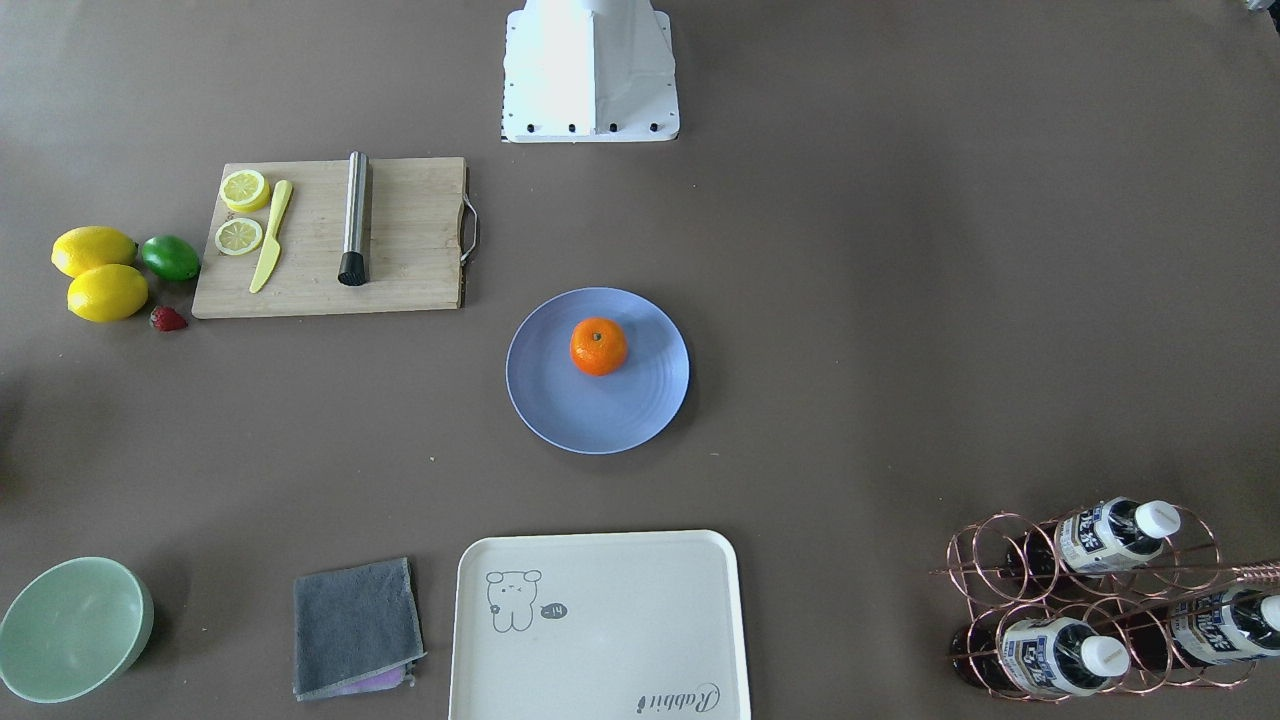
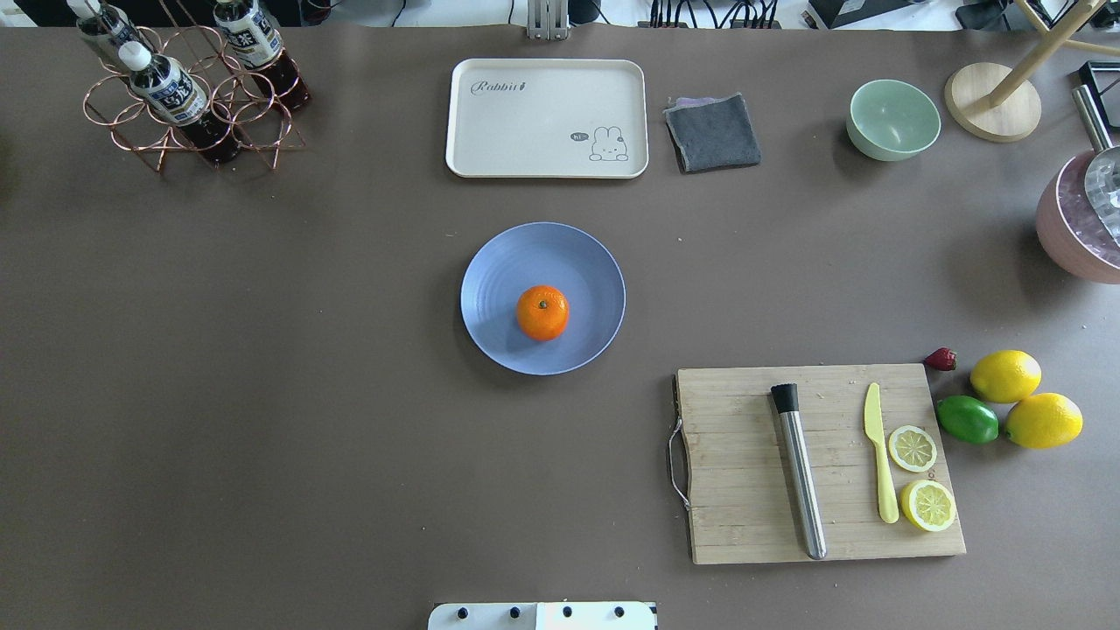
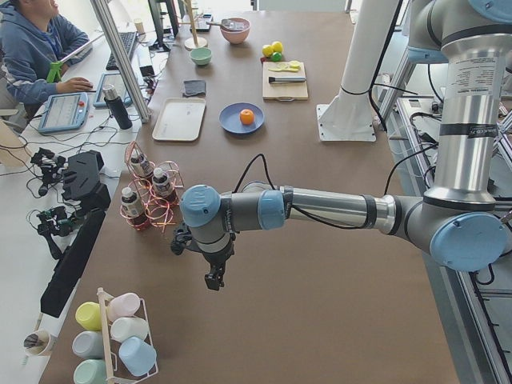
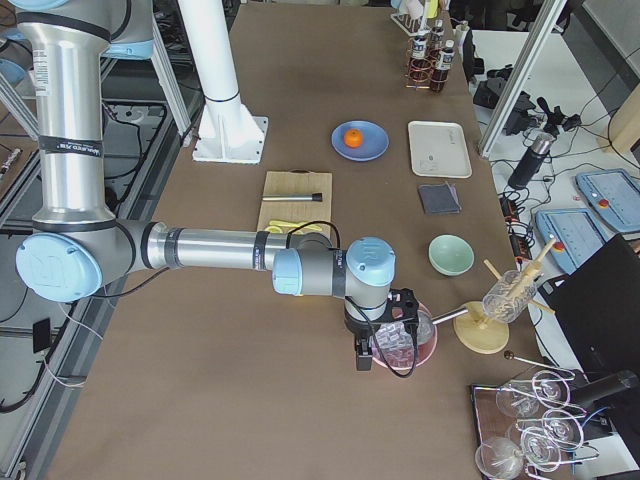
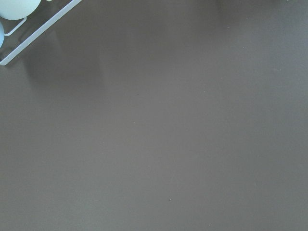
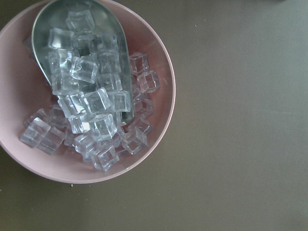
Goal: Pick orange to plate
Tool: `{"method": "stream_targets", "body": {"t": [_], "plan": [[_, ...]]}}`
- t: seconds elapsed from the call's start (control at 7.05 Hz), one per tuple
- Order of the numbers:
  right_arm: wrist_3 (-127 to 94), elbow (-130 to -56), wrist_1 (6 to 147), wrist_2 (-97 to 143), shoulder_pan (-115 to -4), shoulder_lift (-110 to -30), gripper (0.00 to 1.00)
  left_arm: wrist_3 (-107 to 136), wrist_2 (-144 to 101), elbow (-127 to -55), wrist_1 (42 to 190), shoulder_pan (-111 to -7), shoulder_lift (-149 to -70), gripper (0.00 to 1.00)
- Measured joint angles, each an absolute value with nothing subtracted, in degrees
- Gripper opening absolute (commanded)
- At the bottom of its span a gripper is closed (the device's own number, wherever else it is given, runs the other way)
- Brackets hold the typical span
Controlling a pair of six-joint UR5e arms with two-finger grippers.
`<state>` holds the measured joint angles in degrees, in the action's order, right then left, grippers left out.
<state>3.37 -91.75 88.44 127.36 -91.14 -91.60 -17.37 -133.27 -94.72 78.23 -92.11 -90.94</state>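
**Orange [image 1: 598, 346] on the blue plate [image 1: 600, 425], both grippers well apart from it**

Orange first: you see a small, round, bright-orange fruit with dimpled skin, its tiny dark stem spot facing up; it rests on the plate, a little toward the robot's side of the middle; nothing touches it. The plate is periwinkle blue with faint rings and lies flat near the middle of the table [image 1: 900, 300].

The front and overhead views give you the fruit and plate clearly but no arms; only the side views show those. In the exterior left view the left gripper [image 3: 213, 282] hangs fingers-down over bare table, near the copper bottle rack [image 3: 152, 196]. In the exterior right view the right gripper [image 4: 362, 364] hangs over the pink bowl [image 4: 428, 345] at the table's far end from the fruit. From those views you cannot tell whether either set of fingers is spread or closed, and neither wrist view shows fingers.

The right wrist view shows best what the bowl holds: clear ice cubes [image 6: 91, 103] heaped in and around a metal scoop [image 6: 53, 14]. The left wrist view gives only brown tabletop and the corner of a white rack [image 5: 38, 31].
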Motion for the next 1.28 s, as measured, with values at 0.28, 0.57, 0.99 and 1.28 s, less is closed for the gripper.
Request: {"method": "stream_targets", "body": {"t": [0.28, 0.57, 0.99, 1.28], "plan": [[3.36, -91.7, 88.5, 128.23, -91.14, -91.63, 1.0, -16.88, -133.01, -94.75, 78.28, -92.17, -90.89, 0.98], [3.36, -91.7, 88.45, 128.62, -91.14, -91.66, 1.0, -16.81, -132.91, -94.84, 78.45, -92.22, -90.89, 0.98], [3.34, -91.7, 88.59, 129.3, -91.14, -91.66, 1.0, -16.79, -132.89, -94.94, 78.49, -92.28, -90.91, 0.98], [3.4, -91.97, 89.63, 131.72, -91.13, -91.57, 1.0, -16.79, -132.89, -94.8, 78.43, -92.32, -90.83, 0.98]]}}
